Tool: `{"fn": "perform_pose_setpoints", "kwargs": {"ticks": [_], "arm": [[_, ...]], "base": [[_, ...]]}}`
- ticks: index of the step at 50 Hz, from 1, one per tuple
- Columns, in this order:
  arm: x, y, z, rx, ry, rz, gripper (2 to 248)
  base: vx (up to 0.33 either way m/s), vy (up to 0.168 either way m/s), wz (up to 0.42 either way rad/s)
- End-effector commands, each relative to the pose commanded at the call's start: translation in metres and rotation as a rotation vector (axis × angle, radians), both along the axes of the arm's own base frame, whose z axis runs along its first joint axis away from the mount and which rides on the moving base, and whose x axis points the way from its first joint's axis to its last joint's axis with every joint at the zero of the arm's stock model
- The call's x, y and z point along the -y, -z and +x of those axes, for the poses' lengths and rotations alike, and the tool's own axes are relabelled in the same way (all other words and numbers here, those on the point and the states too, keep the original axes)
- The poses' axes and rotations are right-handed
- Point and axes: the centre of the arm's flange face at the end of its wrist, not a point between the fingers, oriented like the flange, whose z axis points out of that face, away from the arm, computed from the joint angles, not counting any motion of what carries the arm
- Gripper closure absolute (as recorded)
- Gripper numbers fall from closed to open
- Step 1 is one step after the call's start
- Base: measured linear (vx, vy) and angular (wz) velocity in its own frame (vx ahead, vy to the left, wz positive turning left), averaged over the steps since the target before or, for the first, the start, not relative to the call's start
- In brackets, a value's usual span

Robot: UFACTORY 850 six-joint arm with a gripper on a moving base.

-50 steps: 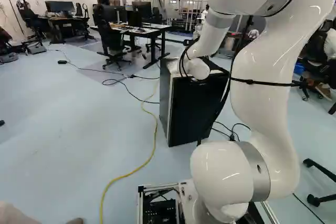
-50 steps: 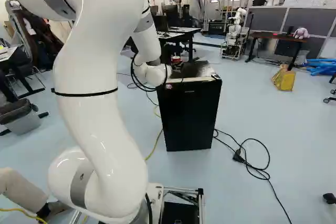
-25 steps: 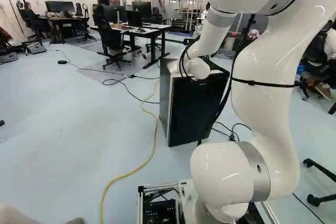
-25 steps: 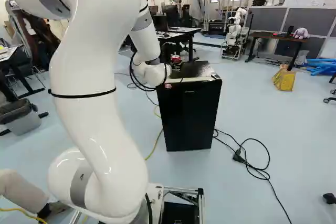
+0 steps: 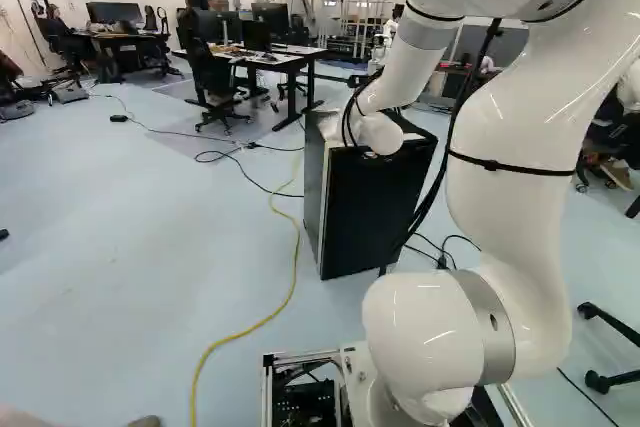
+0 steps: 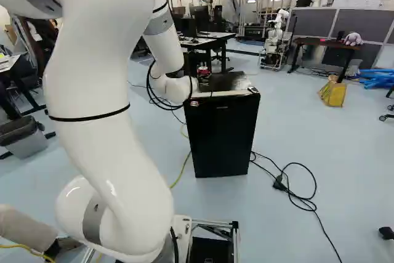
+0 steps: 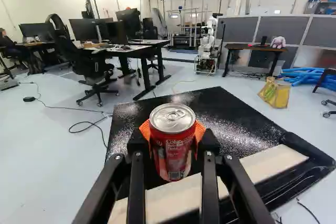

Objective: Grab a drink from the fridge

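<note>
1 white arm (image 6: 117, 133), up from the foot of both base views, its wrist over the fridge. 1x another robot (image 6: 274, 35), far back, in R base & wrist views. 1 black fridge (image 6: 223, 133), the L base view alone giving its L side, the wrist view its top up close. 1 bin (image 6: 26, 138), R base view only. 1 yellow bag (image 6: 334, 93), R base & wrist views, n/a in L.

1 gripper (image 6: 202, 72), 2 fingers (image 7: 137, 153), both closed on the can from opp. sides, gap = can width. 1 red can (image 7: 172, 148), upright b/w them, above the fridge top per wrist view; can't tell if it touches. R base view gets just a bit of red; L base view, none. 2 orange pads (image 7: 199, 131), wrist view only, 1 per side. 1 ring tab (image 7: 173, 114) on the lid, ditto.
</note>
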Motion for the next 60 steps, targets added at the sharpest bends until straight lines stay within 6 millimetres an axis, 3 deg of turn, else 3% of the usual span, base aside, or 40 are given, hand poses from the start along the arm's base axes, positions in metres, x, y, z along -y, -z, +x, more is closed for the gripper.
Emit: {"fn": "perform_pose_setpoints", "kwargs": {"ticks": [19, 60], "arm": [[-0.013, 0.000, -0.045, -0.032, -0.032, -0.003, 153], [-0.041, 0.021, -0.167, -0.118, -0.116, -0.013, 153]], "base": [[0.000, 0.000, 0.000], [0.000, 0.000, 0.000]]}}
